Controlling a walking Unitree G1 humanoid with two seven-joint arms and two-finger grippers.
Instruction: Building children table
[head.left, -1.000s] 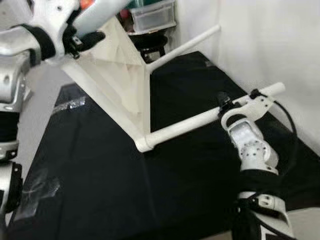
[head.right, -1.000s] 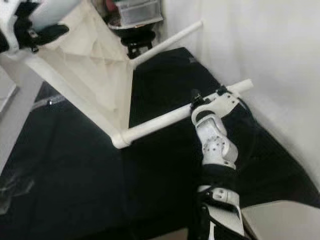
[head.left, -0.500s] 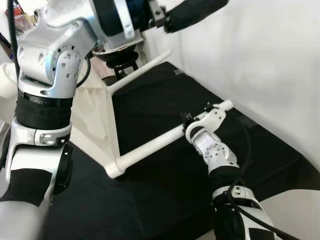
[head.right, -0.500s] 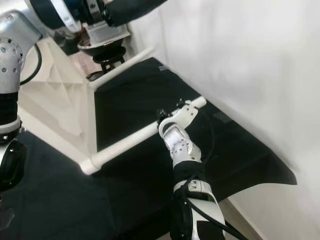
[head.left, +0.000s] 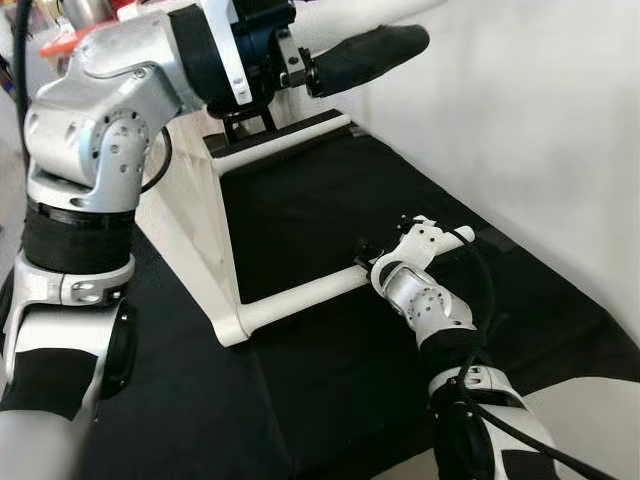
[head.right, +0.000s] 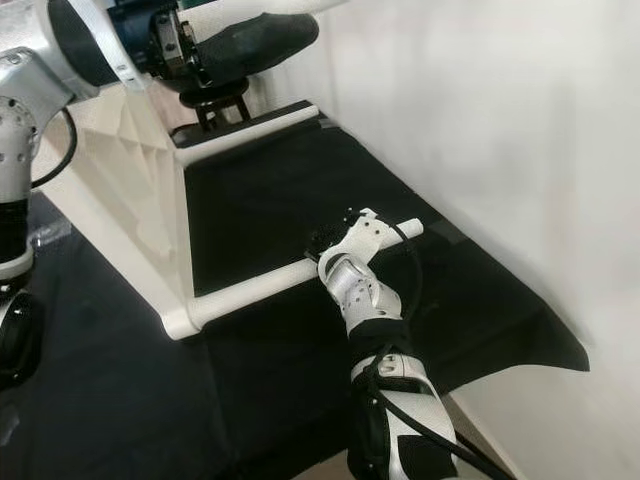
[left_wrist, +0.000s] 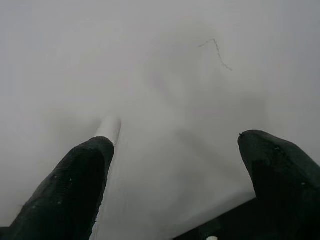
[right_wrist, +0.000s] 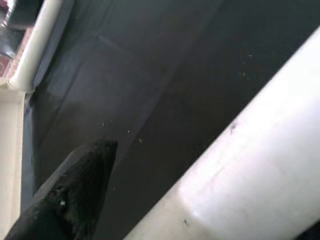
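The white children's table lies on its side on the black mat, its top (head.left: 185, 215) standing on edge. Its near leg (head.left: 300, 292) runs low over the mat and its far leg (head.left: 285, 133) lies behind. My right gripper (head.left: 386, 262) is at the outer end of the near leg. In the right wrist view that leg (right_wrist: 250, 150) passes between the open fingers, with a gap to the one finger (right_wrist: 75, 195) that shows. My left gripper (left_wrist: 175, 145) is raised high over the far leg, open, holding nothing and facing the white wall.
The black mat (head.left: 330, 200) covers the work table. A white wall (head.left: 520, 120) runs close along the right, just past the leg ends. A black stool (head.right: 215, 105) stands behind the table frame. Bare mat lies between the two legs.
The view has swung. The table frame has come down from a tilted, lifted pose, so its legs now lie low over the mat. My left gripper has left the tabletop and moved toward the wall.
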